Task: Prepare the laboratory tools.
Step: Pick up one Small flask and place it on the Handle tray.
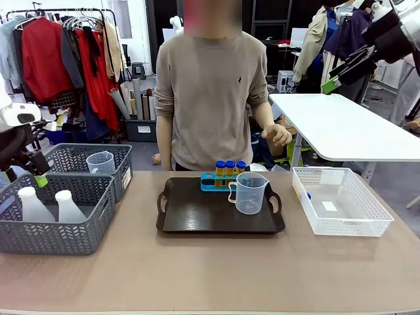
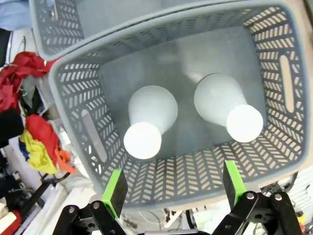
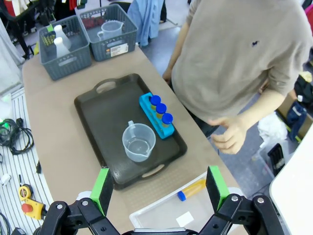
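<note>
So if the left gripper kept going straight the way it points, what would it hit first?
Most likely the grey basket: its near wall sits ahead of the left gripper, two white flasks just beyond. Depth is unclear.

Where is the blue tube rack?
In the front view, the blue rack sits mid-table at the black tray's far edge, beside the clear beaker.

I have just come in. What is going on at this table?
Lab tools are being set out on a dark tray, which carries a clear beaker and a blue rack with three blue-capped tubes. The left gripper hangs open above a grey basket with two white flasks. The right gripper, open too, is high over a white basket where one more tube lies. The person stands at the far side, one hand raised.
</note>
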